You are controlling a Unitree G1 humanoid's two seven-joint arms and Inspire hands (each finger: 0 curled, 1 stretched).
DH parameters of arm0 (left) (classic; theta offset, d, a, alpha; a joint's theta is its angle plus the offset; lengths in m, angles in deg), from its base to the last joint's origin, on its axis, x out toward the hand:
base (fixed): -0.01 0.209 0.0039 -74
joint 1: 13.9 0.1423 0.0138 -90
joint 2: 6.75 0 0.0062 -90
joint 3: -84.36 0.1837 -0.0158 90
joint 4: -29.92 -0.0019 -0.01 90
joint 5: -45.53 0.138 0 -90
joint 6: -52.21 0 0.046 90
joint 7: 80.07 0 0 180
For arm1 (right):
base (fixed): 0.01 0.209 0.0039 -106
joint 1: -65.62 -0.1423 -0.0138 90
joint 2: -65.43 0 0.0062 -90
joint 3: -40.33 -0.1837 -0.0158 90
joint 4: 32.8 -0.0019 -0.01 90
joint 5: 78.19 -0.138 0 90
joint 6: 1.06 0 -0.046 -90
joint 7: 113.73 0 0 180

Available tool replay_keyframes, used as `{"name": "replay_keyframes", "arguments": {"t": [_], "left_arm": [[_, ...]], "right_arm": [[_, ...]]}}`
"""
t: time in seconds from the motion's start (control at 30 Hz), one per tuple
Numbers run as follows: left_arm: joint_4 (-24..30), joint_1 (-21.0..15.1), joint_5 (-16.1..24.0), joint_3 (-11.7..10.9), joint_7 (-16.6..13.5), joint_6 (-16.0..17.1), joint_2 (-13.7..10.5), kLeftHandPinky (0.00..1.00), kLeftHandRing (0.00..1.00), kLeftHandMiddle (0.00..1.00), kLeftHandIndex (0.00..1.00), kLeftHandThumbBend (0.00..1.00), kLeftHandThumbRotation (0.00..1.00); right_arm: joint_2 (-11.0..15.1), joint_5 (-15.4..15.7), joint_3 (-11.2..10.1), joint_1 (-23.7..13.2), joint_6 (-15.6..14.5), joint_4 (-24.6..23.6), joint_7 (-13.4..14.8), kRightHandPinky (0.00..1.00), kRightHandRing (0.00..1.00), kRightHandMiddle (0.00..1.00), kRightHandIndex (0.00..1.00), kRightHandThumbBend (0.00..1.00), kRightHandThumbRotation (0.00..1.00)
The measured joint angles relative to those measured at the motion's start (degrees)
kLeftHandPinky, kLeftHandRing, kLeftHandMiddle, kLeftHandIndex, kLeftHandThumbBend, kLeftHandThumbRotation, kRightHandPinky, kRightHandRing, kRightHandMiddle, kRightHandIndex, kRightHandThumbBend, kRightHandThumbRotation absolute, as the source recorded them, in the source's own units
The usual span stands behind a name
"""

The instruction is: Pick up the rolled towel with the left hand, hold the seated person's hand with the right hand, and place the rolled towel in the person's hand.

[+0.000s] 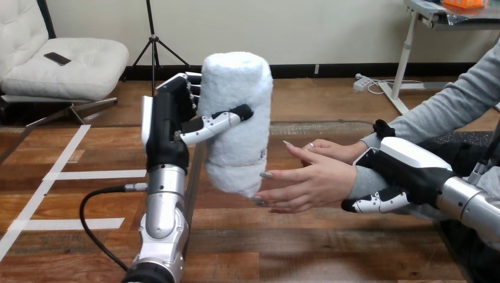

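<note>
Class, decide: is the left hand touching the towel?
Touching. The head view shows the left hand with its thumb curled across the towel, fingers behind it.

Head camera looks forward and down across the table [324, 247].

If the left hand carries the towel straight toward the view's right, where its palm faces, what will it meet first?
Probably the person's nearer open hand: its fingertips lie just beside the lower end of the rolled towel held in the left hand. Depth is unclear, so they may already touch.
</note>
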Motion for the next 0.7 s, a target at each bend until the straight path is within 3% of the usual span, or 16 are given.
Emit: {"name": "replay_keyframes", "arguments": {"t": [0.7], "left_arm": [[0.0,0.0,-0.1,0.0,1.3,0.2,2.4,0.36,0.38,0.4,0.4,0.72,0.0]], "right_arm": [[-0.9,0.0,0.0,-0.8,-1.8,-0.1,-0.5,0.19,0.23,0.28,0.28,0.59,0.42]]}}
